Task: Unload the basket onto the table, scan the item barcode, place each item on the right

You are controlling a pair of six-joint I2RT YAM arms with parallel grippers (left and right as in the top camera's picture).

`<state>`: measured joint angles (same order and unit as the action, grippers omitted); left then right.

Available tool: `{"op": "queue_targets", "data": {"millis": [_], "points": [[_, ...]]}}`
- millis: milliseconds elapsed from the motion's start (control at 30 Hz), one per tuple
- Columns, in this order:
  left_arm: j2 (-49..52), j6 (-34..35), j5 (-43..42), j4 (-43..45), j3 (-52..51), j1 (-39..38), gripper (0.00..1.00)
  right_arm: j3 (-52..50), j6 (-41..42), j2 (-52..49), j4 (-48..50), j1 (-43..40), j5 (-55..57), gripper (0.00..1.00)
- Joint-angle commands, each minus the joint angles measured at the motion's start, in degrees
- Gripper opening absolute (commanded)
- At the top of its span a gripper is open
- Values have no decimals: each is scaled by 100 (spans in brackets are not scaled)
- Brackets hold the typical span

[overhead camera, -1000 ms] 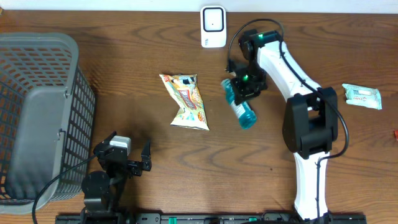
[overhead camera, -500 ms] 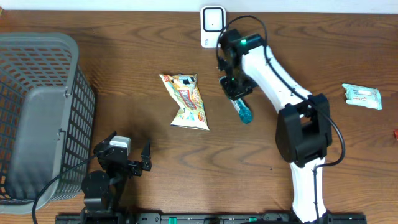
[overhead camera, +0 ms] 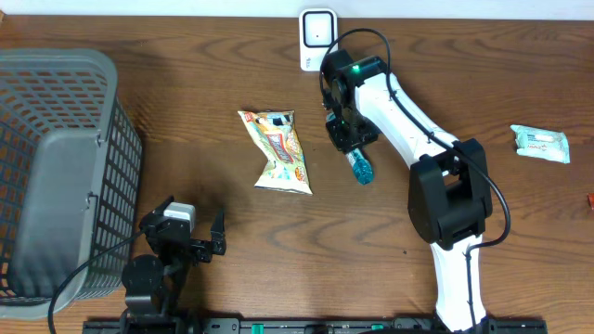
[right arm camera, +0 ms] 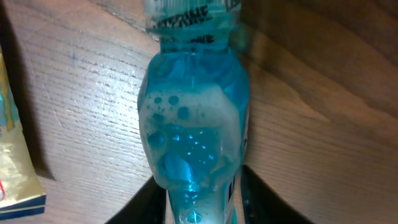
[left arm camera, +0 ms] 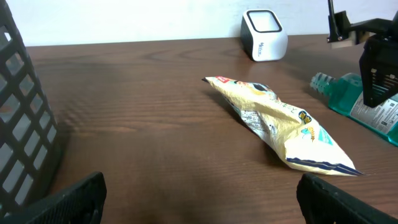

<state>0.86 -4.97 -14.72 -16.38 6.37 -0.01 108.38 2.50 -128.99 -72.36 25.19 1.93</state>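
A clear bottle of blue liquid [overhead camera: 360, 167] lies on the wooden table just right of centre, its cap end toward the white barcode scanner [overhead camera: 317, 39] at the back edge. My right gripper [overhead camera: 345, 130] sits over the bottle's upper part. In the right wrist view the bottle [right arm camera: 193, 143] runs between the two black fingers of the right gripper [right arm camera: 200, 183]; the jaws are open, with a slim gap on the right side. My left gripper [left arm camera: 199, 202] is open and empty near the front left, facing the bottle [left arm camera: 367, 106] and the scanner [left arm camera: 263, 34].
A crumpled yellow snack bag [overhead camera: 278, 150] lies left of the bottle. A grey mesh basket [overhead camera: 56, 176] fills the left side. A teal packet [overhead camera: 540, 144] rests at the far right, and something red [overhead camera: 590, 198] shows at the right edge.
The right arm has swung the bottle left and back toward the scanner and set it on the table. Its jaws have spread. The left arm has not moved.
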Motion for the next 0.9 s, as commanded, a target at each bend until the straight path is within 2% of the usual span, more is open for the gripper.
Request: {"op": "queue_targets", "data": {"millis": [0,233,400,433,567,733,867], "points": [[-26,-79,-28,-116,-92,33,98,-24,48,-103,-11,-2,28,38],[-26,-79,-28,-116,-92,33,98,48,46,-98,-103,-2,-173,48],[-26,-79,-28,-116,-92,33,98,245,48,-83,-376,-2,-361,65],[-26,-79,-28,-116,-90,33,98,308,48,-70,-450,-2,-358,72],[-26,-79,-28,-116,-92,33,98,608,72,125,-800,-4,-361,82],[-26,-79,-28,-116,-92,33,98,787,308,743,-1191,-2,-358,91],[-26,-79,-28,-116,-90,33,98,767,529,1475,-1368,-2,-358,95]]}}
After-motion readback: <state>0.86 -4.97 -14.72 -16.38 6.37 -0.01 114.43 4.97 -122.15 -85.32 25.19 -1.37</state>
